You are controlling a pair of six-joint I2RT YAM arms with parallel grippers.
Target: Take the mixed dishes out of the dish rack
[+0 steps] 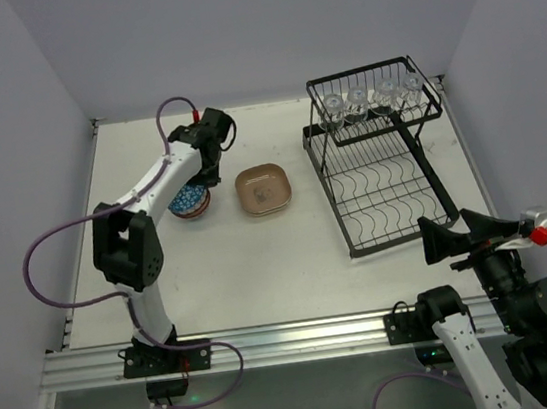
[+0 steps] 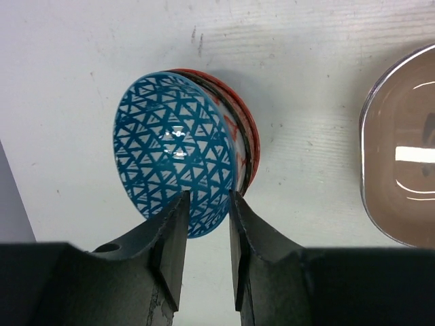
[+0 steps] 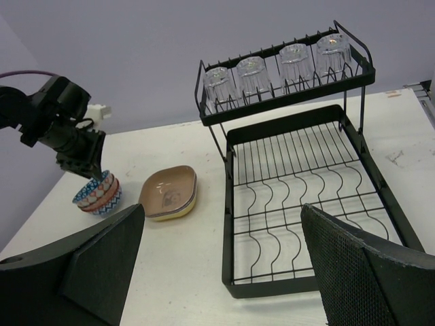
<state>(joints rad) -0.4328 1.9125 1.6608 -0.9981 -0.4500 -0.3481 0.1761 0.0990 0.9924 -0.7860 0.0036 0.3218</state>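
From above, the left gripper [image 1: 202,181] hangs over a small stack of bowls [image 1: 191,202] on the white table [image 1: 260,257], far left of the dish rack [image 1: 379,160]. Just right of the bowls lies a rounded-square tan-brown plate [image 1: 264,188]. Four glass cups [image 1: 373,101] stand in a row in the black wire rack's upper basket. The right gripper [image 1: 462,230] sits at the near right edge by the rack's corner, jaws spread wide and holding nothing.

The left wrist view alone shows the grip. The left gripper's [image 2: 208,197] jaws are only narrowly apart and straddle the near rim of the top bowl [image 2: 175,153], which is glossy with a blue triangle lattice. They are wider than the thin wall and not clamped on it. Red-patterned bowls [image 2: 243,139] are nested beneath. The plate's [image 2: 401,156] shiny brown well shows at the right.

The right wrist view looks between the right gripper's [image 3: 223,210] wide black fingers [image 3: 102,258]. It alone reveals a yellow plate [image 3: 178,207] under the tan-brown one, and also shows the rack's [image 3: 299,197] curved wire dividers and the clear cups [image 3: 275,68].
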